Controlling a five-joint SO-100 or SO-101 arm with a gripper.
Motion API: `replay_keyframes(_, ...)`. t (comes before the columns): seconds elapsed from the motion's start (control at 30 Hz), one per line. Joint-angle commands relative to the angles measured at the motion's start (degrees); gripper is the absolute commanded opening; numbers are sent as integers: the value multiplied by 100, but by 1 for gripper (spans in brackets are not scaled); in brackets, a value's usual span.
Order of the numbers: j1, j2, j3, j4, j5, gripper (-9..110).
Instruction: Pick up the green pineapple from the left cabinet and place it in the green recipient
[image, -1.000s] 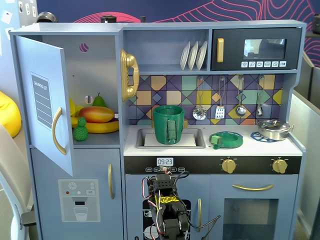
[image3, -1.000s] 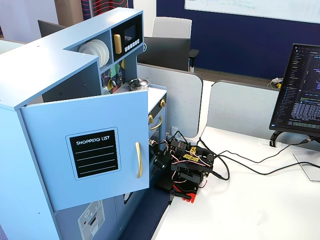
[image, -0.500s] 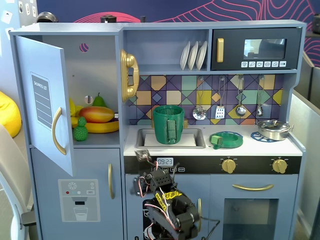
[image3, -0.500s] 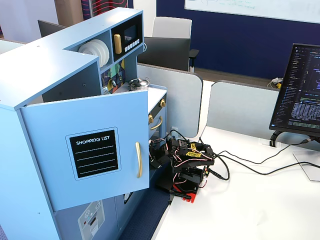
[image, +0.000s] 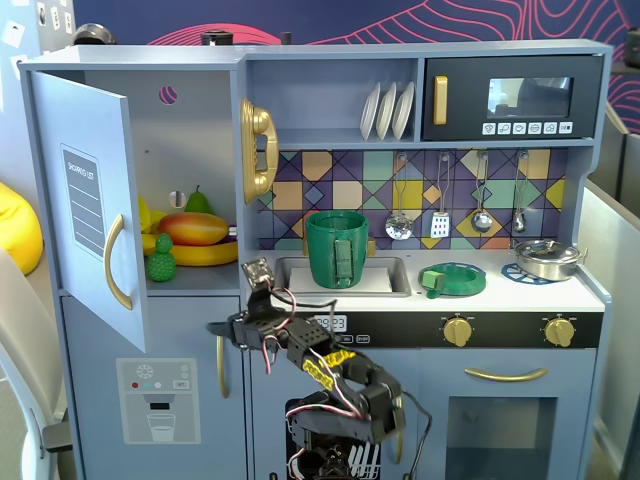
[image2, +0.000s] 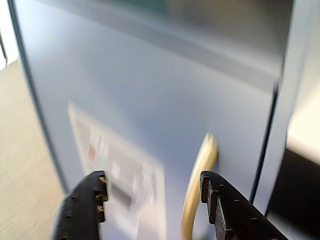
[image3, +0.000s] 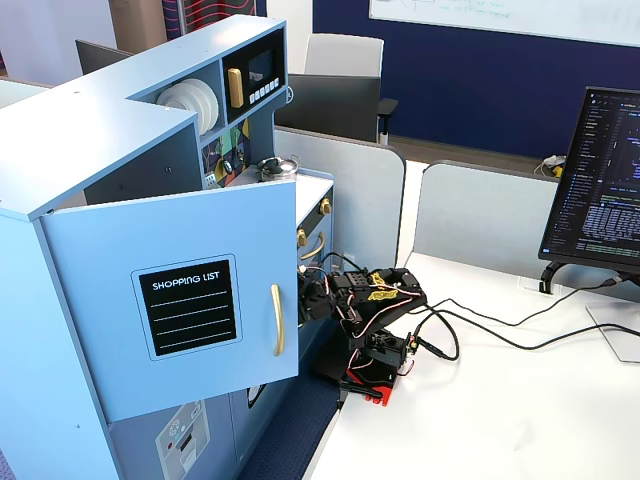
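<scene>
The left cabinet (image: 190, 110) stands open, and its door (image: 95, 200) with the gold handle and shopping-list panel is swung out to the left; the door also shows in a fixed view (image3: 190, 310). The green pineapple (image: 160, 258) stands upright at the front of the cabinet shelf, beside the bananas. The green recipient (image: 337, 248) stands in the sink, handle facing front. My gripper (image: 218, 328) is below the shelf, in front of the lower door, well apart from the pineapple. In the wrist view the gripper (image2: 153, 179) is open and empty; the pineapple just shows at the top edge there.
A mango (image: 195, 228), bananas (image: 205, 253) and a pear (image: 198, 200) share the shelf behind the pineapple. A flat green dish (image: 452, 279) and a metal pan (image: 548, 258) sit on the counter. The lower door's gold handle (image2: 200, 185) and dispenser panel (image2: 120, 170) are right before the jaws.
</scene>
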Motion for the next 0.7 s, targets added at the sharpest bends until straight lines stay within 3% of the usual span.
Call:
replay_keyframes(0.0,-132,-615,-765,-580,-229,19)
replay_keyframes(0.27,79,-2171,-1679,-1890,-404,22)
replay_keyframes(0.67,18,-3296,-2804,-2338,-598,23)
